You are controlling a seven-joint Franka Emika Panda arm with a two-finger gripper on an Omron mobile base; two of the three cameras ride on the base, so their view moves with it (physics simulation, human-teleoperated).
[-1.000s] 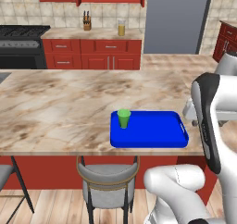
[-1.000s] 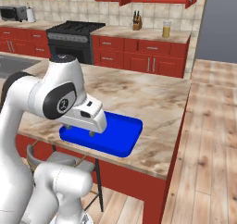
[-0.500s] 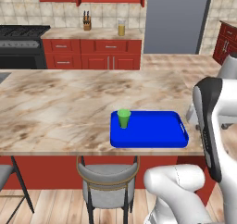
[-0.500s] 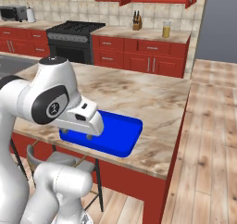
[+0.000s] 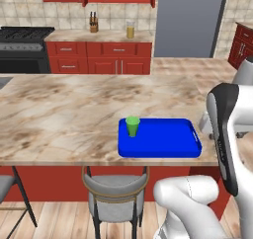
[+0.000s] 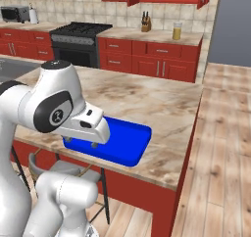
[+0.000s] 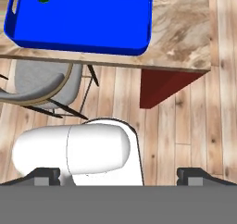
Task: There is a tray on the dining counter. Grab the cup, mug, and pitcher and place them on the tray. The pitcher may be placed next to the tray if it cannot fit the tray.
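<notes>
Green cup upright inside the left end of the blue tray, close to the left rim. Tray flat on the marble table, near the front edge, above a grey stool. Pitcher with orange-yellow liquid far behind on the wall counter, right of the knife block. Gripper fully spread, empty, touching nothing, high over the wooden floor at the table's right end.
</notes>
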